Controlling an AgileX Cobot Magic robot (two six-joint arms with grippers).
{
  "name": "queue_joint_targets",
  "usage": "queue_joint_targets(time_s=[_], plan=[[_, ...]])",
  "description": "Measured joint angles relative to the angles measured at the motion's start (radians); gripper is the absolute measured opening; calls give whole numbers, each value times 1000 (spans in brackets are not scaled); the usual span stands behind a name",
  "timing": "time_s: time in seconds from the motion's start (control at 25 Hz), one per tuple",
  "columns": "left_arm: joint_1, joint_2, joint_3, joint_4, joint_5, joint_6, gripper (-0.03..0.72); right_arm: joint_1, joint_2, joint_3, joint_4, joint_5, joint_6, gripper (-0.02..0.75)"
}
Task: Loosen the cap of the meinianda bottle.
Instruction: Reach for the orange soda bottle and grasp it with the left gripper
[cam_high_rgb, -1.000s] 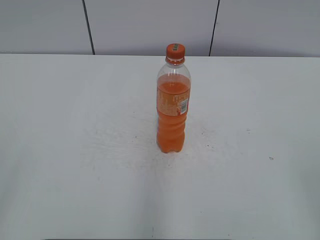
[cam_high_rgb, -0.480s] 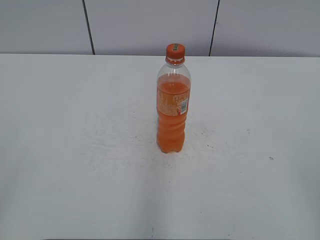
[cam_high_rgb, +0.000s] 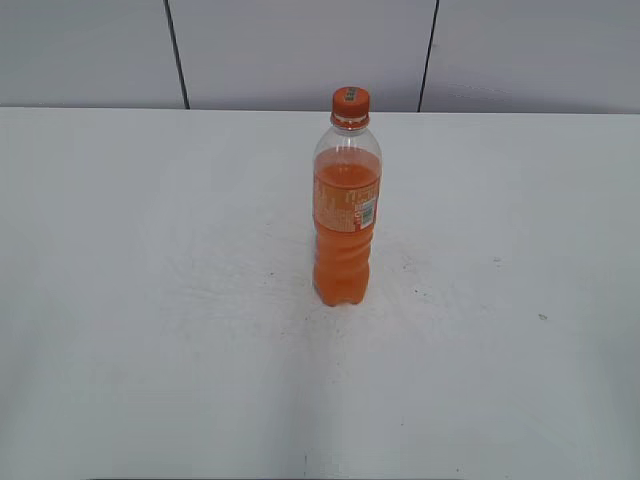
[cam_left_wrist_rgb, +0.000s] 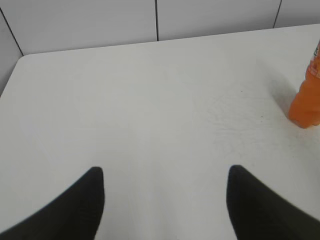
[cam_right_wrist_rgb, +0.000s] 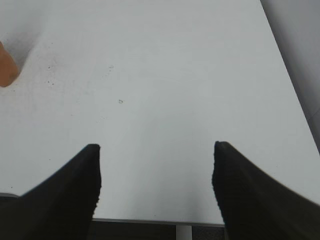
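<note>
The meinianda bottle (cam_high_rgb: 346, 215) stands upright near the middle of the white table, with orange drink, an orange label and an orange cap (cam_high_rgb: 351, 101) on top. Its lower body shows at the right edge of the left wrist view (cam_left_wrist_rgb: 305, 105) and a sliver at the left edge of the right wrist view (cam_right_wrist_rgb: 6, 70). My left gripper (cam_left_wrist_rgb: 165, 175) is open and empty, well to the left of the bottle. My right gripper (cam_right_wrist_rgb: 156, 149) is open and empty above the table's near edge, well to the right of the bottle. Neither gripper shows in the exterior view.
The white table (cam_high_rgb: 150, 300) carries small dark specks around the bottle. A grey panelled wall (cam_high_rgb: 300, 50) runs behind it. The table's right and near edges show in the right wrist view (cam_right_wrist_rgb: 280, 55).
</note>
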Motion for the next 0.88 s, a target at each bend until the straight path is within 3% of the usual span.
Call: queue_joint_targets(time_s=[0.32, 0.6, 0.88], plan=[[0, 0, -17, 7, -51, 0, 470, 0, 0, 0, 0, 0, 0, 524], [-4, 128, -37, 5, -421, 0, 470, 0, 0, 0, 0, 0, 0, 524], [-90, 454, -37, 52, -783, 0, 470, 0, 0, 0, 0, 0, 0, 524]])
